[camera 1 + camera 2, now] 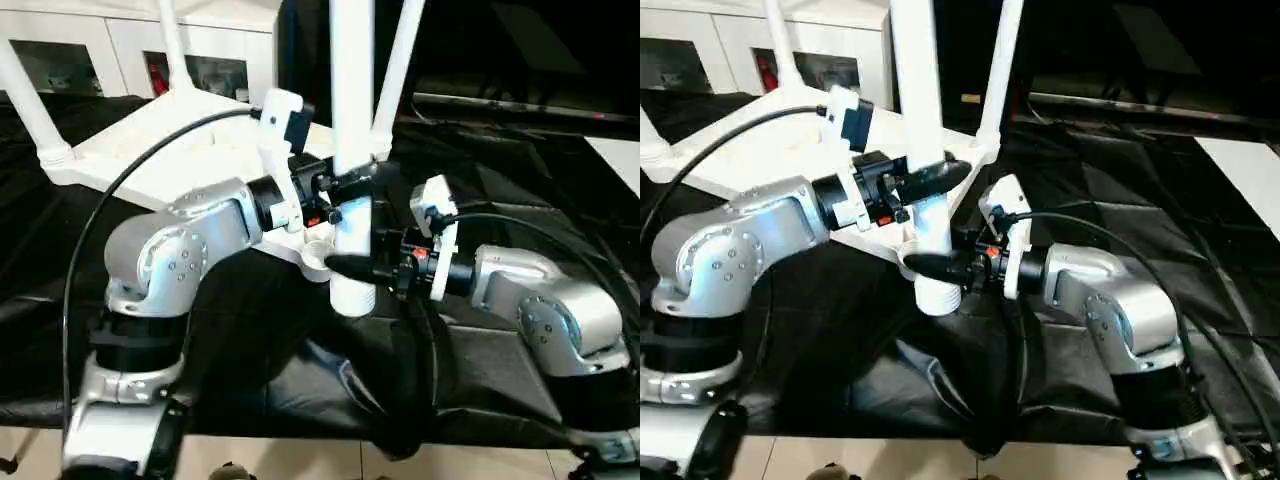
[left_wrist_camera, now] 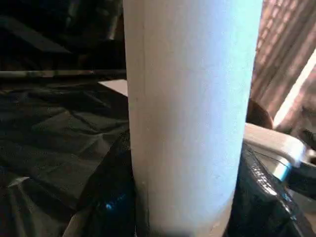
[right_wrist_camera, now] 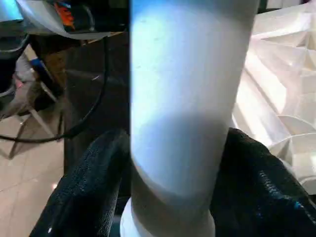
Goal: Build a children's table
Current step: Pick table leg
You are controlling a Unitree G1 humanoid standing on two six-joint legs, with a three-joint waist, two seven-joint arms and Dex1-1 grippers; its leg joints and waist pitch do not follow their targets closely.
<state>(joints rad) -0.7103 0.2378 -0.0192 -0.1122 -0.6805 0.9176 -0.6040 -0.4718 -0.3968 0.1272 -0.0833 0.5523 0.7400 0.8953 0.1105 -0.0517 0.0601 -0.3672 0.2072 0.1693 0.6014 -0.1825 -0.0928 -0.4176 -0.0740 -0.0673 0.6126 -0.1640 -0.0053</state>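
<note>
The children's table top lies upside down on a black cloth, ribbed underside up. Three white legs stand up from its corner sockets. A fourth white leg stands upright just beside the open near corner socket, its lower end below the top's edge. My left gripper is shut on this leg from the left. Lower down, my right gripper reaches in from the right. Its black fingers sit on either side of the leg's thick end, loosely around it.
The black cloth covers the whole work surface, creased and bunched near the front edge. A white glass-door cabinet stands behind the table top. Black cables loop over both silver forearms. Pale floor shows along the bottom.
</note>
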